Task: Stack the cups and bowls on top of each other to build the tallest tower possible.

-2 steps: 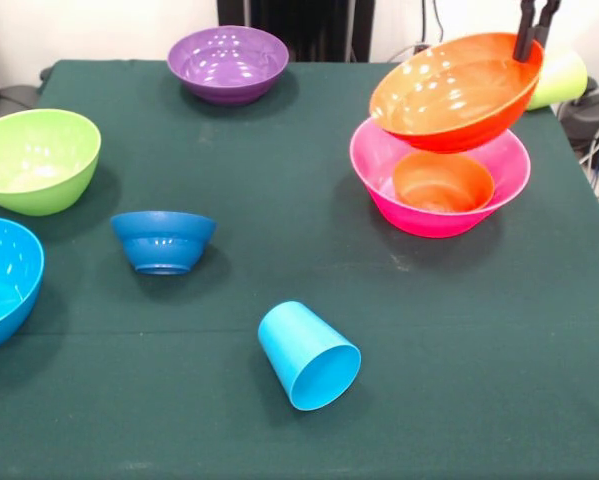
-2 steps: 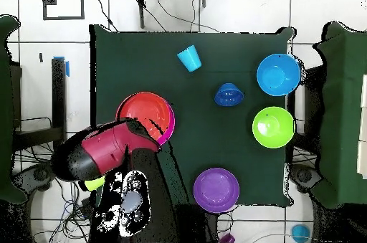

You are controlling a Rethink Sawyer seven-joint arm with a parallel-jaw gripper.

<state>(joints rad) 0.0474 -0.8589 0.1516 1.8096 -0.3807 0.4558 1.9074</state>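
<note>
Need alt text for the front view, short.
The gripper holds the large orange bowl by its rim, tilted over the pink bowl, which has a small orange bowl inside. On the green cloth also sit purple, lime, dark blue and sky blue bowls, plus a sky blue cup on its side.

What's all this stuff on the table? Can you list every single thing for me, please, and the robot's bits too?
Large orange bowl: 1, orange, tilted, held by its rim above the pink bowl.
Pink bowl: 1, pink, on the cloth, right side of the front view.
Small orange bowl: 1, orange, inside the pink bowl.
Purple bowl: 1, purple, far edge.
Lime bowl: 1, lime green, left.
Sky blue bowl: 1, left edge.
Small dark blue bowl: 1, centre-left.
Blue cup: 1, sky blue, on its side, near.
Yellow-green cup: 1, behind the orange bowl.
Table: 1, dark green cloth.
Arm: 1, red and black.
Gripper: 1, black fingers on the orange bowl's rim.
</note>
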